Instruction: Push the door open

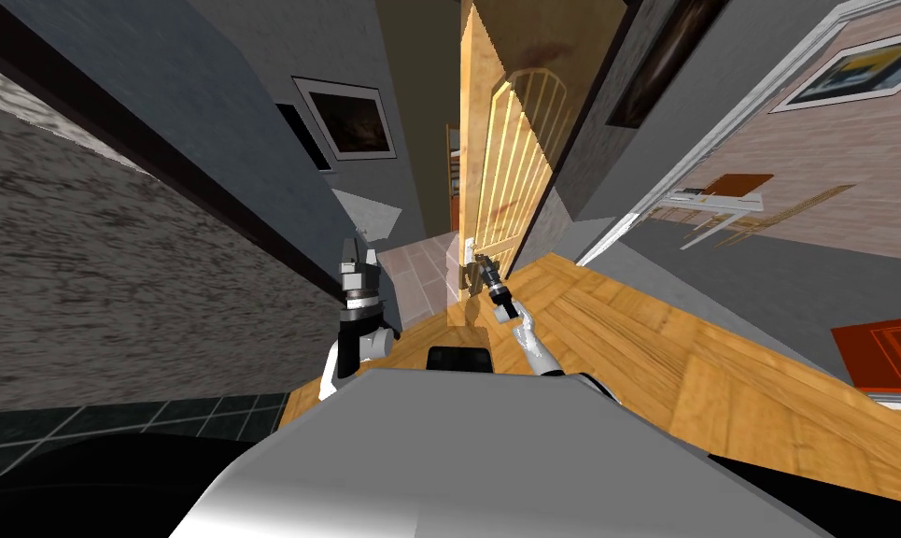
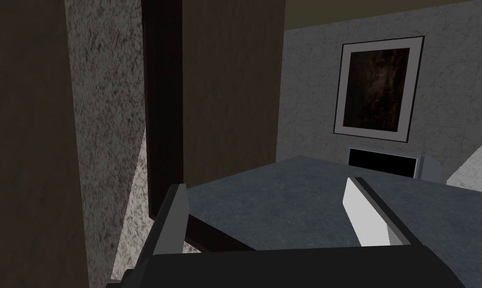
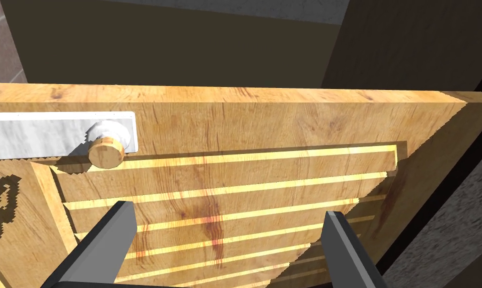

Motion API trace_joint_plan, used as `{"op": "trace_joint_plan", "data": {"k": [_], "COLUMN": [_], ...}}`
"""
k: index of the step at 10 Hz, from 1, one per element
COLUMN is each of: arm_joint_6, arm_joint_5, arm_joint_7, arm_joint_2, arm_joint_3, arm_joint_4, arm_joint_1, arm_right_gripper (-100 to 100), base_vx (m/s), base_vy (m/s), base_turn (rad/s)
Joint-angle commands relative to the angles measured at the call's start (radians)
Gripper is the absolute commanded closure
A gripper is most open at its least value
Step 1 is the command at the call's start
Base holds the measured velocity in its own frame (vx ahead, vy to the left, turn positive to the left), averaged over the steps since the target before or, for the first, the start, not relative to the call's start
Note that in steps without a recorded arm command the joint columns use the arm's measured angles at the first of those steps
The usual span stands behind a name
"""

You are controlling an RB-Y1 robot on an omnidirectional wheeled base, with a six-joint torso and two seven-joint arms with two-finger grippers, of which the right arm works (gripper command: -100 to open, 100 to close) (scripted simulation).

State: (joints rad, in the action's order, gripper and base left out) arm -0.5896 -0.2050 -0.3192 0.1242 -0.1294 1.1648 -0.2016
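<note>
The wooden door (image 1: 504,159) with raised slats stands ajar ahead, its free edge toward me. My right gripper (image 1: 479,272) is stretched out to it, close beside the white handle plate (image 1: 465,250). In the right wrist view the slatted door face (image 3: 264,200) is close in front of the open fingers (image 3: 110,235), with a round wooden knob (image 3: 106,153) on a white plate (image 3: 45,134) just past one finger. Nothing is between the fingers. My left gripper (image 1: 354,250) is held up near the dark grey wall, and in the left wrist view its fingers (image 2: 367,215) stand open and empty.
A dark grey wall (image 1: 205,140) with a dark frame runs close on my left. A wall corner (image 1: 579,187) and white baseboard flank the door on the right. A tiled floor (image 1: 420,271) shows through the gap; wooden flooring (image 1: 644,346) lies under me.
</note>
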Motion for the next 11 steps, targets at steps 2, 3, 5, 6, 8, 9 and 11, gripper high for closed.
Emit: {"op": "trace_joint_plan", "data": {"k": [2,3,5,6,8,9,11], "arm_joint_6": [0.002,0.003,0.003,0.003,0.004,0.005,0.005], "arm_joint_5": [-0.015,-0.021,-0.031,-0.031,-0.042,-0.047,-0.056], "arm_joint_7": [-0.033,-0.045,-0.068,-0.068,-0.09,-0.1,-0.12], "arm_joint_2": [0.005,0.007,0.01,0.01,0.013,0.015,0.017], "arm_joint_3": [-0.011,-0.015,-0.023,-0.023,-0.03,-0.034,-0.04], "arm_joint_4": [-0.084,-0.111,-0.178,-0.185,-0.249,-0.278,-0.332], "arm_joint_1": [-0.047,-0.066,-0.102,-0.102,-0.137,-0.153,-0.183], "arm_right_gripper": [-100,-100,-100,-100,-100,-100,-100], "base_vx": [0.087,0.09,0.074,0.043,0.047,0.069,0.092], "base_vy": [-0.075,-0.085,-0.113,-0.081,-0.06,-0.078,-0.08], "base_turn": [0.06,0.074,0.049,0.02,0.037,0.055,0.049]}}
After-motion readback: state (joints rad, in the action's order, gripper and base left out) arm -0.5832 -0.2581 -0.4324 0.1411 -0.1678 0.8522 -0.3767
